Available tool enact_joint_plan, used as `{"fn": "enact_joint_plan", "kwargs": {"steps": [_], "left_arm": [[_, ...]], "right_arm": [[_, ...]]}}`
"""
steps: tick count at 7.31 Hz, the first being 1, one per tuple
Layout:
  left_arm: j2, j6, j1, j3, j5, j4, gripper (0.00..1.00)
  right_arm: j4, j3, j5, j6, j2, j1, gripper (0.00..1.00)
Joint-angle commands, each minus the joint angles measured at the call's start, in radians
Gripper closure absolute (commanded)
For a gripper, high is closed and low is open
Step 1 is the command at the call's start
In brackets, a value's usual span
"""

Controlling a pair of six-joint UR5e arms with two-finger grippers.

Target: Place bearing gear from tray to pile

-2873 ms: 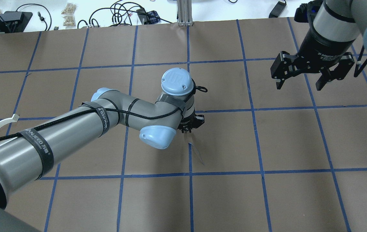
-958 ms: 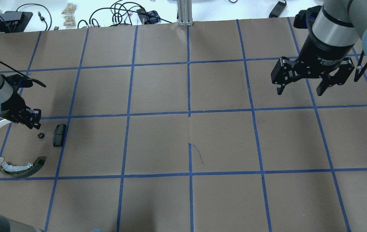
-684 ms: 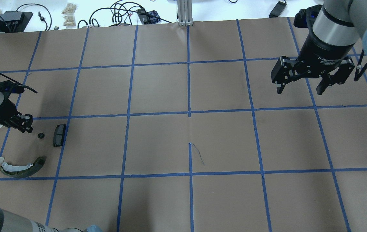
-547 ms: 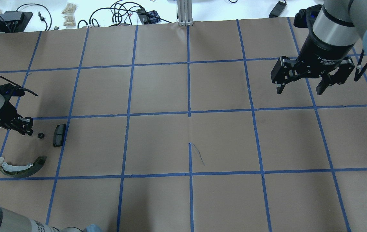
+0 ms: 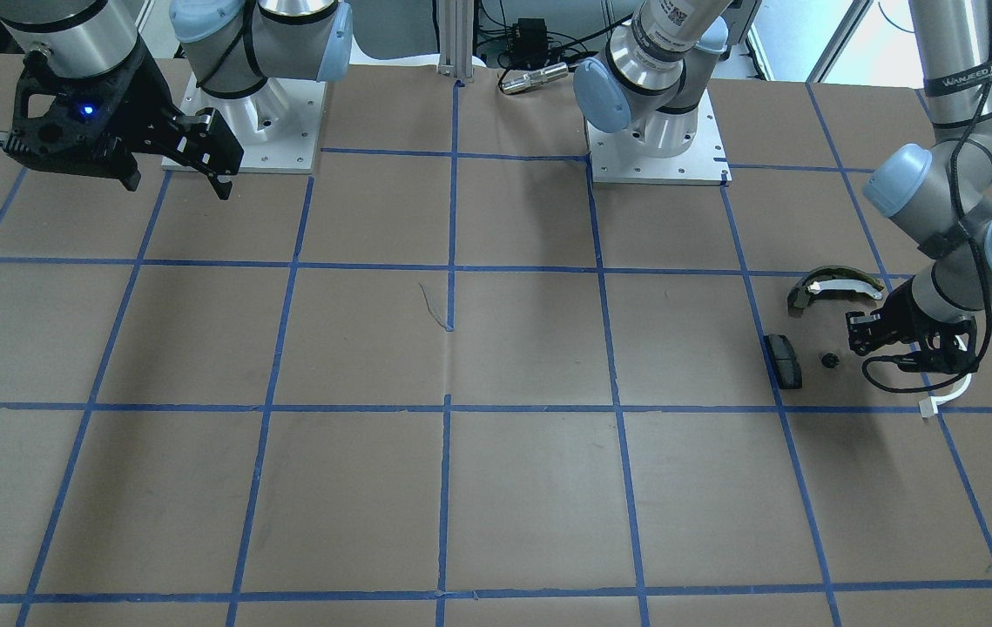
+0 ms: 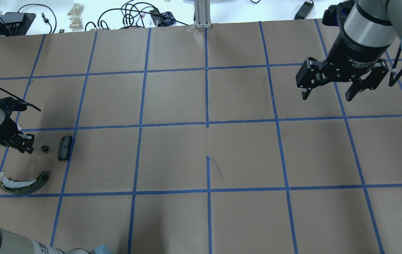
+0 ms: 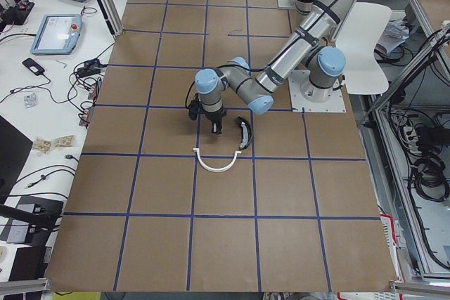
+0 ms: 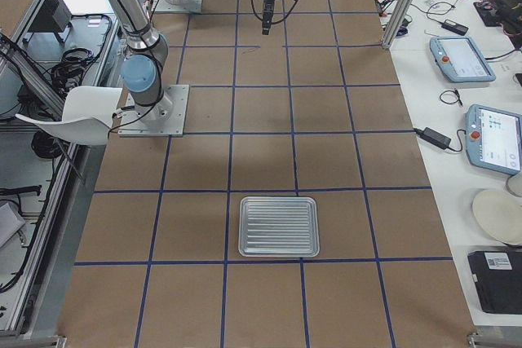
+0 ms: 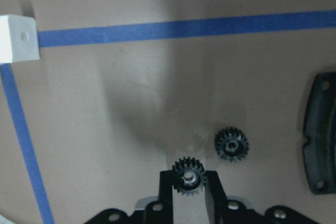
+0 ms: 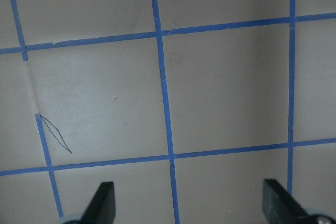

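Brown taped surface (image 5: 496, 348), front view: left hand (image 5: 857, 335) low among the pile (image 5: 783, 360) at mid right. Overhead: right hand (image 6: 327, 97) gapes wide, upper right. Right side view: tray (image 8: 277, 226) bottom centre. Left wrist: fingers (image 9: 166, 192) pinch the gear (image 9: 189, 176), a second gear (image 9: 231, 144) just beside; I'd say only letting go remains, bare room upper left.

Tabletop (image 6: 172, 98) is matt brown paper, a bit creased, gridded with smooth blue tape (image 6: 172, 124). Tray (image 8: 278, 226) is ribbed bare metal, silvery and shiny. The 2 gears look like black toothed plastic: the bearing gear (image 9: 190, 167) pinched in the matt black left gripper (image 9: 189, 179) has a bright metal hub, the loose gear (image 9: 231, 145) a duller one. White arc (image 9: 18, 38) is smooth plastic, black pad (image 6: 65, 148) matt, olive shoe (image 6: 33, 185) dull with a pale rib
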State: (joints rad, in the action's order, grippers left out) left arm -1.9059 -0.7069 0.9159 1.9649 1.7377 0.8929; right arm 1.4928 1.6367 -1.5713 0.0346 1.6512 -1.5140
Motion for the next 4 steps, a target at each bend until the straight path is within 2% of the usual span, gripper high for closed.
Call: {"fn": "enact_joint_plan", "kwargs": {"steps": [1, 4], "left_arm": [[-0.002, 0.003, 0.000, -0.008, 0.014, -0.003, 0.95], [-0.027, 0.014, 0.004, -0.008, -0.021, -0.003, 0.93]], "right_arm": [[0.000, 0.002, -0.006, -0.007, 0.001, 0.000, 0.00], [-0.008, 0.008, -0.004, -0.010, 0.002, 0.000, 0.00]]}}
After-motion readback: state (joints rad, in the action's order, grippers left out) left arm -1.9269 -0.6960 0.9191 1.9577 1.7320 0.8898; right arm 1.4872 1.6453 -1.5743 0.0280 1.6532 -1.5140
